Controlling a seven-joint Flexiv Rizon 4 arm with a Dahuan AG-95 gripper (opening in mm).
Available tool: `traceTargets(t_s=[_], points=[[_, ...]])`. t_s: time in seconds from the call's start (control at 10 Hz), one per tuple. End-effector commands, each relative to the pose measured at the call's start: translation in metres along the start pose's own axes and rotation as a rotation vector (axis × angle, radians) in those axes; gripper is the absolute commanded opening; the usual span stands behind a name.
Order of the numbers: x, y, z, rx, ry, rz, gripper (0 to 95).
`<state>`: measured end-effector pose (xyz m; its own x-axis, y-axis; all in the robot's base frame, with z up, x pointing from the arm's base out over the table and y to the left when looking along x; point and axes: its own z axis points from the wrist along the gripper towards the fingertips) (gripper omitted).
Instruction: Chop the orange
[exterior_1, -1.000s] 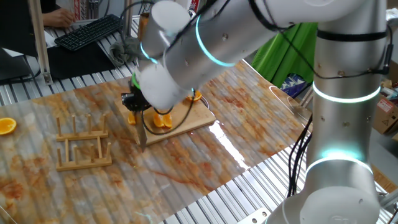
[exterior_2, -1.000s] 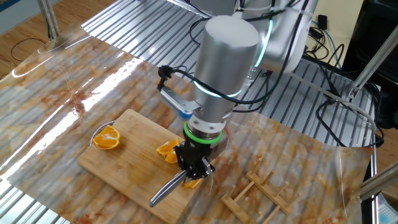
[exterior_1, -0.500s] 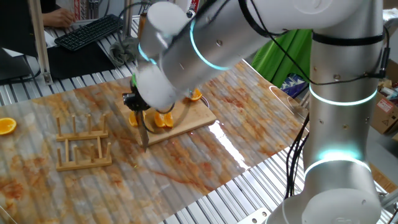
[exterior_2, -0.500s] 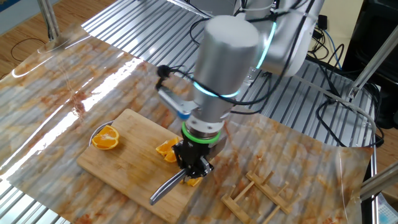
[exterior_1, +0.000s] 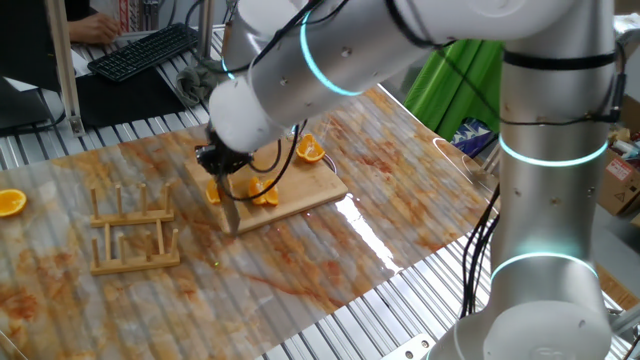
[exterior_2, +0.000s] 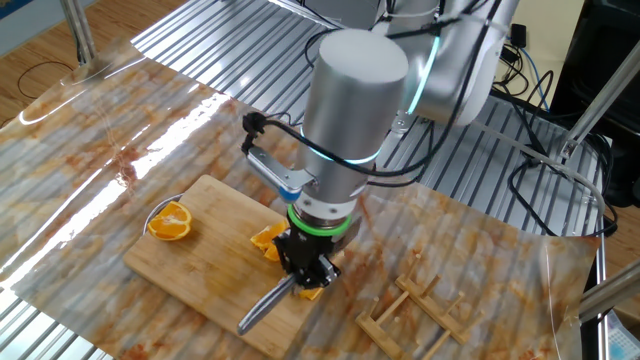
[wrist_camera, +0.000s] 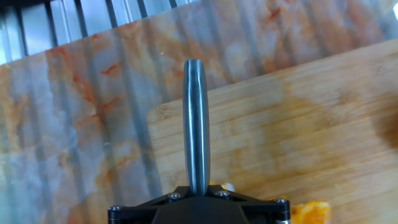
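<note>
Orange (exterior_2: 268, 241) wedges on board (exterior_2: 205, 265) under fingers (exterior_2: 306, 272) clamped on knife (exterior_2: 263, 305): press blade square through flesh, edge on wood, clear of far half (exterior_2: 170, 222).

The wooden rack (exterior_2: 415, 315) stands at the lower right of the other fixed view, close beside the cutting board (exterior_2: 205, 262). An orange half (exterior_2: 171, 221) sits at the board's left end. The knife (exterior_2: 265, 305) sticks out low over the board's near edge. The striped surface (exterior_2: 120, 130) at the upper left is bare.
</note>
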<state>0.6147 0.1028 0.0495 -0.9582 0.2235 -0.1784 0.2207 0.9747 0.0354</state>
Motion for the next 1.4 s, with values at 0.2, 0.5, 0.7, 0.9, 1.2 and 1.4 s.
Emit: traceTargets(t_s=[0.2, 0.5, 0.7, 0.9, 1.2, 1.4], points=[[-0.004, -0.003, -0.008, 0.001, 0.073, -0.002, 0.0], [-0.013, -0.009, -0.022, -0.019, 0.154, 0.007, 0.0], [-0.017, -0.012, -0.028, -0.019, 0.177, -0.008, 0.0], [-0.022, -0.016, -0.031, -0.015, 0.182, -0.029, 0.0], [-0.032, -0.024, -0.034, -0.011, 0.194, -0.064, 0.0], [-0.038, -0.031, -0.031, -0.013, 0.195, -0.097, 0.0]])
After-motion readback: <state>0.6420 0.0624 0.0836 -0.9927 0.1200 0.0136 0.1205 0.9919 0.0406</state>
